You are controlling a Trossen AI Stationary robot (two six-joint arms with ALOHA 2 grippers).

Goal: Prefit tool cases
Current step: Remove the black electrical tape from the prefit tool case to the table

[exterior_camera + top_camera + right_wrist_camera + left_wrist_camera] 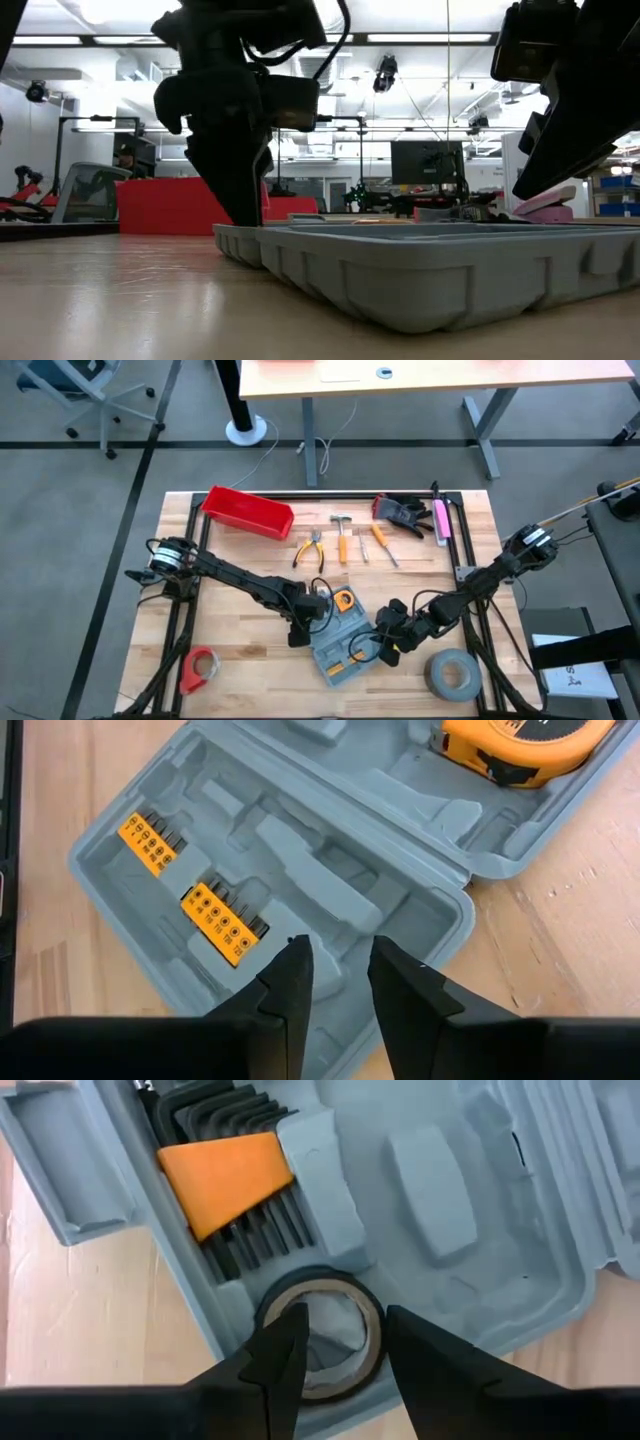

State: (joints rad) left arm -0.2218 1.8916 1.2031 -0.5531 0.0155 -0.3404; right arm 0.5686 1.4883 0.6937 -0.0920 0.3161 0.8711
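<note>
Wooden tabletop (250, 650) is carrying everything you're working with, and your grey-blue tool case (340, 635) is lying open and flat on it, toward the front edge, between your two arms. Inside the case you've got an orange-sleeved hex key set (225, 1175), a small tape roll (322, 1335) sitting in its round recess, two orange bit holders (222, 923) and a yellow tape measure (525, 745).

Your left gripper (340, 1345) is hovering right over that small roll, one finger over its hole and one outside the rim, jaws parted and not squeezing anything. Your right gripper (338, 965) is hanging over the case's other half, just beside the bit holders, jaws slightly apart and empty.

Beyond the case, loose pliers (311, 549), a hammer (341, 536) and screwdrivers (383, 544) are lying in a row, with a red bin (247, 512) farther off. Beside the case a big grey tape roll (453, 675) is sitting.
</note>
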